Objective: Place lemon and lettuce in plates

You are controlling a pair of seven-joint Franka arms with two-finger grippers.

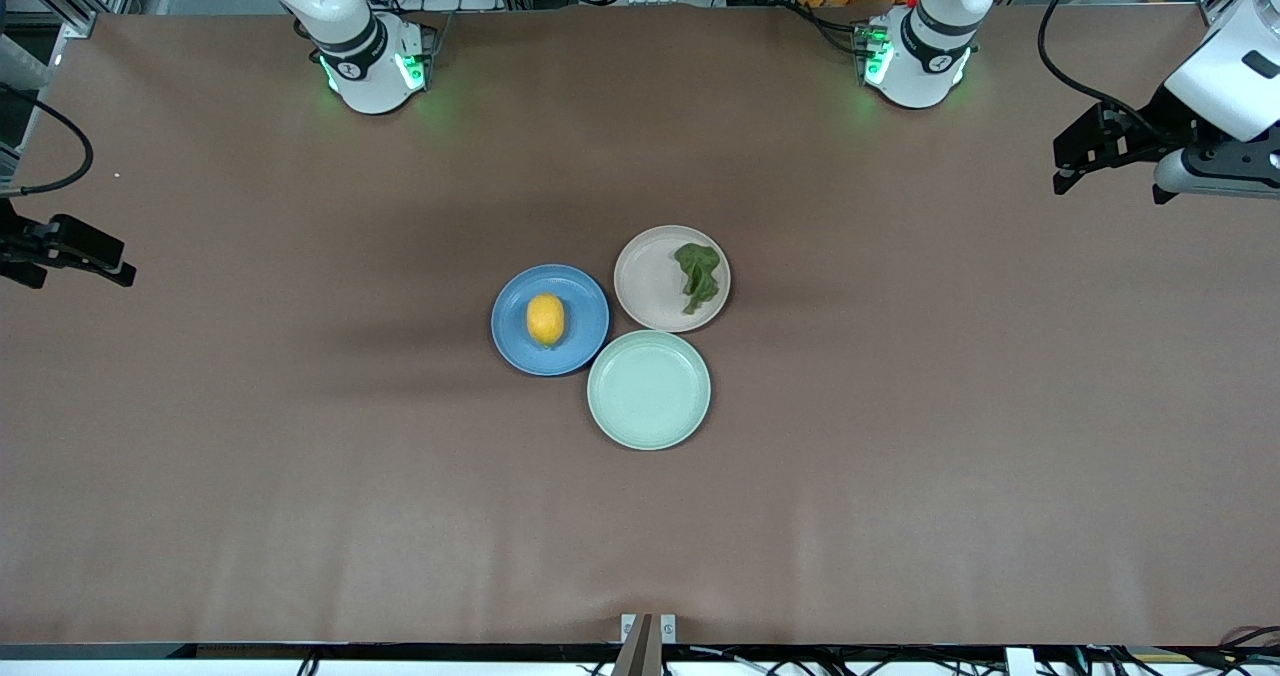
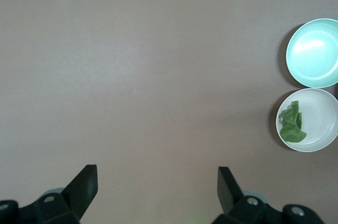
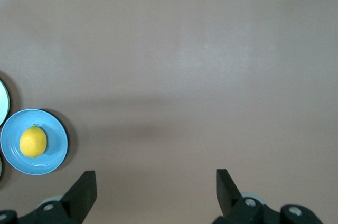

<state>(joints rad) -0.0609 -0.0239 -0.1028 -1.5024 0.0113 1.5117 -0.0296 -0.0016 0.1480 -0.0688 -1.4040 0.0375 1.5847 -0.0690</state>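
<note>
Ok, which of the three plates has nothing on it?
The mint-green plate, nearest the front camera, has nothing on it. The blue plate holds the lemon, and the beige-pink plate holds the lettuce.

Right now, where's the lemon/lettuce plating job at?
Looks done. The lemon sits in the blue plate, the lettuce in the beige plate. The mint-green plate holds nothing. Nothing in hand: left pincer and right pincer are open, each out over its own end of the table. Nothing visibly left.
</note>
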